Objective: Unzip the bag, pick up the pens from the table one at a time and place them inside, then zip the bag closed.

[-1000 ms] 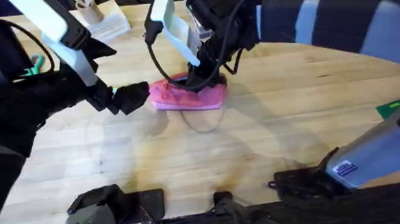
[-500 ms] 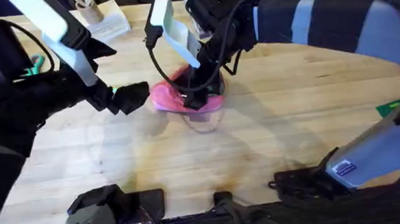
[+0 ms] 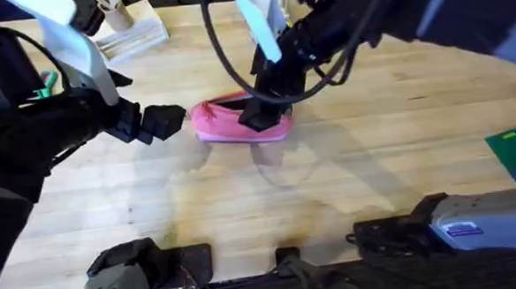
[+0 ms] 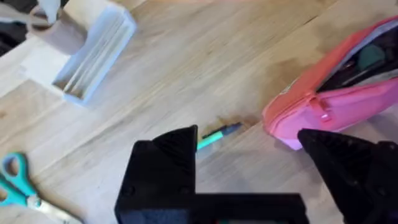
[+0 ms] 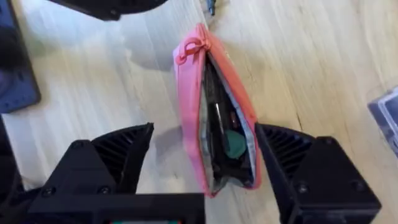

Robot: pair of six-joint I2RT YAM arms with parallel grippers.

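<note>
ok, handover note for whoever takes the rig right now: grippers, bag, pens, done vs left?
Left gripper: open, empty, well above the table, the mint-green pen lying below its fingers, beside the bag's end.
Right gripper: open, raised above the bag, not gripping.
Bag: pink, unzipped, mouth gaping, dark and green items inside.
Done: unzipping, apparently some loading.
Left: bag that pen, then zip closed.

R gripper (image 3: 258, 118) has lifted a bit and slid toward the far-right end of the bag (image 3: 239, 123); its arm now swings in from further right. Bag was tipped and bunched w/ a corner lifted, now lies flat on the table (image 3: 374, 156) again (mouth gaping, per R wrist view). L gripper (image 3: 164, 123) nudged slightly lower.
</note>
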